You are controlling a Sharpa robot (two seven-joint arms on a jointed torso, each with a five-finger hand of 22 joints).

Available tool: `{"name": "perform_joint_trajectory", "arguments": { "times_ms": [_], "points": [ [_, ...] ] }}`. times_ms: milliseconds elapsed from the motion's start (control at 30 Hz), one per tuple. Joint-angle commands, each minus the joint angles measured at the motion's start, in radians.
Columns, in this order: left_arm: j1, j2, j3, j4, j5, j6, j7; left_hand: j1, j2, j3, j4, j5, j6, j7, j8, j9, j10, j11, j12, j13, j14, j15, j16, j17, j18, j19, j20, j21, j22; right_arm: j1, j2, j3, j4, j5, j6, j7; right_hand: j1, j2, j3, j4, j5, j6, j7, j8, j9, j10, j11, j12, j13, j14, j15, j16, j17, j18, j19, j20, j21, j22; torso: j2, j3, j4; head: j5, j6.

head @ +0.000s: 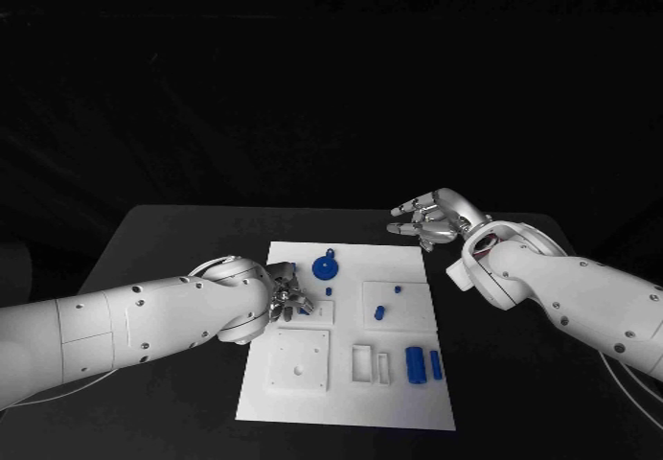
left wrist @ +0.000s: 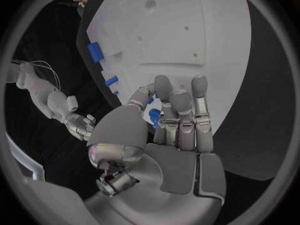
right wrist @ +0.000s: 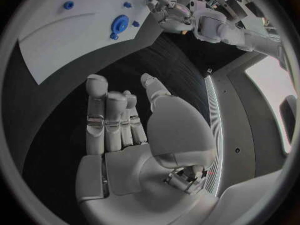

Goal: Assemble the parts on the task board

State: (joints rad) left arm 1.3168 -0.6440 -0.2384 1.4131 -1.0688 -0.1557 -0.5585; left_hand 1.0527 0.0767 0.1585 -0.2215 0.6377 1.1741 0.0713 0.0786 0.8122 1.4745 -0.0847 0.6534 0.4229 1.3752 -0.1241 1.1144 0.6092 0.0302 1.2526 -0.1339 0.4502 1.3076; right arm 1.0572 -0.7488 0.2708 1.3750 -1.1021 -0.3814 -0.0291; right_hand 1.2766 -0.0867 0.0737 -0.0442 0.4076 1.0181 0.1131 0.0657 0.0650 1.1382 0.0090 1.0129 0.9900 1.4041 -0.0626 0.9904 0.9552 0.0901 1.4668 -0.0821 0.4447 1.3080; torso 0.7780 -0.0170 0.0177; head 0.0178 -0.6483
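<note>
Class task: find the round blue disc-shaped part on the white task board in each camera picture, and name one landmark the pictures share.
Head view: the round blue part lies near the far edge of the task board, just beyond the left hand.
Left wrist view: I cannot pick it out.
Right wrist view: it lies on the board beyond the open right hand.
Shared landmark: the white task board.

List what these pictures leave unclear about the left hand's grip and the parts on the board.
- Left hand, head view: the fingers bunch over the task board, hiding what they touch.
- Small blue part, left wrist view: it sits between the thumb and fingers, which cover most of it, so its shape is unclear.
- Blue parts, right wrist view: too small and bent by the lens to identify.
- Right hand: open, holding nothing.
</note>
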Motion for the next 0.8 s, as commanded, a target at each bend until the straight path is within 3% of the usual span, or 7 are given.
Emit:
{"name": "perform_joint_trajectory", "arguments": {
  "times_ms": [33,67,367,800],
  "points": [
    [-0.003,0.0,-0.002,-0.005,0.006,0.022,-0.007,0.009,0.013,0.04,-0.044,-0.012,0.213,-0.112,-0.008,-0.063,0.039,-0.003,0.003,0.001,-0.001,0.0,-0.001,-0.002,-0.01,0.009,0.001,-0.007,0.02,0.0,0.0,0.001,0.001,0.002,0.011,0.003,-0.004,0.006,0.0,-0.004,0.003,0.007,0.001,-0.004,-0.001,-0.005,0.0,-0.001,-0.001,-0.004,0.0,-0.002,-0.001,0.013,0.031,0.001,-0.006,0.052,0.0,-0.0002,-0.0007,0.001,-0.001],
    [-0.003,0.0,-0.002,-0.005,0.006,0.022,-0.007,0.019,0.012,0.032,-0.038,-0.018,0.222,-0.112,-0.003,-0.131,0.039,-0.002,0.003,0.0,-0.001,0.0,-0.001,-0.002,-0.009,0.01,0.002,-0.007,0.021,0.0,0.0,0.001,0.001,0.002,0.011,0.003,-0.006,0.006,0.003,-0.008,0.002,0.008,0.001,-0.004,-0.001,-0.004,0.0,0.0,-0.001,-0.004,0.0,-0.002,0.0,0.013,0.031,0.001,-0.006,0.053,0.0,-0.0002,-0.0006,0.001,-0.001],
    [-0.003,0.002,-0.002,-0.009,0.013,0.033,-0.005,0.02,0.016,0.028,-0.026,-0.029,0.229,-0.111,-0.002,-0.168,0.039,0.0,0.009,0.0,0.0,0.003,0.0,-0.003,-0.007,0.01,0.006,-0.01,0.021,0.0,-0.001,0.001,0.0,0.002,0.013,0.001,-0.006,0.006,0.003,-0.008,0.002,0.008,0.001,-0.004,-0.001,-0.004,0.0,0.0,-0.001,-0.004,0.0,-0.002,0.0,0.013,0.031,0.001,-0.006,0.053,0.0,0.0001,-0.0004,0.001,-0.003],
    [-0.003,0.008,-0.002,-0.013,0.016,0.047,0.002,0.019,0.019,0.025,-0.015,-0.034,0.239,-0.113,-0.001,-0.179,0.039,0.001,0.016,0.003,0.002,0.005,0.004,-0.001,-0.005,0.011,0.01,-0.01,0.021,0.0,0.0,0.001,-0.001,0.002,0.016,-0.001,-0.007,0.006,0.005,-0.011,0.002,0.007,0.001,-0.004,-0.001,-0.005,0.0,-0.001,-0.002,-0.005,0.0,-0.002,-0.001,0.014,0.03,0.001,-0.008,0.052,0.0,0.0007,-0.0012,-0.002,-0.007]
  ]
}}
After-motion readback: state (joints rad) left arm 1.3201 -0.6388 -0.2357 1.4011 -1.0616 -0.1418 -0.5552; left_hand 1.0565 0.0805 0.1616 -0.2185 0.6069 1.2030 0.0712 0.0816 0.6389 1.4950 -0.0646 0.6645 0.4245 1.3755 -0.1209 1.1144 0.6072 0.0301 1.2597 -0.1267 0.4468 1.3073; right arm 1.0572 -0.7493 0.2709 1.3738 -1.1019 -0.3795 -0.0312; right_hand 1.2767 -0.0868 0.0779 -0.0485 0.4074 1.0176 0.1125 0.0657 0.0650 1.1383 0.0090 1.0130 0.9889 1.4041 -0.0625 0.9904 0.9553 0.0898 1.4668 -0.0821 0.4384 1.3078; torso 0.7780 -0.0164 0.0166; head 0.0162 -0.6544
